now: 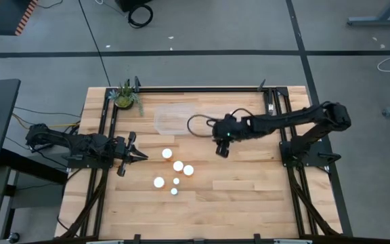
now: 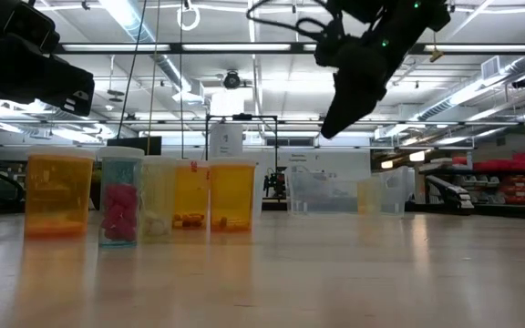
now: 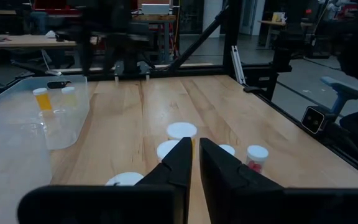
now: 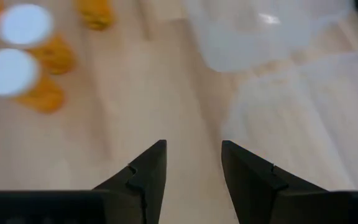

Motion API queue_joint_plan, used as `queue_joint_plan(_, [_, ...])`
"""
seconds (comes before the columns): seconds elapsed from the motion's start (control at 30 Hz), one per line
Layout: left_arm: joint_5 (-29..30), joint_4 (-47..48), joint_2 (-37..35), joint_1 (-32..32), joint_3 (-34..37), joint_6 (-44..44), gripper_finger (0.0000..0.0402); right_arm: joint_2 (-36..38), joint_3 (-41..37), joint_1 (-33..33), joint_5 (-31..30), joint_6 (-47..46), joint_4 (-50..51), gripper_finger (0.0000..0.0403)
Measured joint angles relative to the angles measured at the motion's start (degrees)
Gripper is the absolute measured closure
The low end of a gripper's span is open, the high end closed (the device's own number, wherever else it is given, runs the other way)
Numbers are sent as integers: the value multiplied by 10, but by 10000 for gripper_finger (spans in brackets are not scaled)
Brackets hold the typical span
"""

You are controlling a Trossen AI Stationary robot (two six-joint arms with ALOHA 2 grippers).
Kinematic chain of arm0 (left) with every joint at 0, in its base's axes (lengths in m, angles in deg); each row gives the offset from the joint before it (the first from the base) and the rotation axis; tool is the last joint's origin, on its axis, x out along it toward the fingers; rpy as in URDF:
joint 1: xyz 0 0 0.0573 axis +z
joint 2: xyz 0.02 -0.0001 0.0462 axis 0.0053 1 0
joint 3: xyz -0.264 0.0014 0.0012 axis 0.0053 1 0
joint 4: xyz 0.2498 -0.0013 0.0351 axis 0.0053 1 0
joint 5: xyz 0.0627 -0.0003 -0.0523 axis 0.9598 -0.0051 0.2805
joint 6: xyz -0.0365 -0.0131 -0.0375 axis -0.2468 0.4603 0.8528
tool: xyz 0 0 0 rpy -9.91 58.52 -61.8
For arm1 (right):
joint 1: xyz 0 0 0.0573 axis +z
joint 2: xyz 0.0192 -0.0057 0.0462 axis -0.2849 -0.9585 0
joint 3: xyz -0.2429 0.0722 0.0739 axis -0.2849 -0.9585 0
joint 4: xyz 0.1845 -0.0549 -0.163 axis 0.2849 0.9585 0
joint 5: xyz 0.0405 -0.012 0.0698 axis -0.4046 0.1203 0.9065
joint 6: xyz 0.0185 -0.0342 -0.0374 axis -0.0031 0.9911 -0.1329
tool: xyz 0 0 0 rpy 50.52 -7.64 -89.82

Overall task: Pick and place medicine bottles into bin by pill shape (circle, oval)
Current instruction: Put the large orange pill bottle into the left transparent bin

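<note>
Several medicine bottles with white caps [image 1: 178, 165] stand upright in a cluster at the table's middle. Most are amber in the low view [image 2: 232, 194], and one holds pink pills [image 2: 120, 211]. My left gripper [image 1: 145, 156] is shut, level and just left of the cluster; its tips [image 3: 195, 144] point at the caps [image 3: 182, 130]. My right gripper [image 1: 222, 152] is open and empty. It hangs raised above the table [image 2: 331, 128], right of the cluster and near the clear bins [image 1: 175, 119]. Two bottles stand inside a bin.
Two clear plastic bins [image 4: 303, 106] stand side by side at the far middle of the table. A small potted plant [image 1: 124, 97] stands at the far left corner. A dark cable loop [image 1: 198, 125] hangs by the right arm. Bare wood lies toward the near edge.
</note>
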Motion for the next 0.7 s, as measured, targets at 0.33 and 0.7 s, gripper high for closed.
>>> queue_joint_plan(0.33, [0, 0, 0, 0, 0, 0, 371, -64, 10, 93, 0, -31, -71, 242])
queue_joint_plan(0.7, [0, 1, 0, 0, 0, 0, 363, -204, 204, 152, 2, 31, 3, 242])
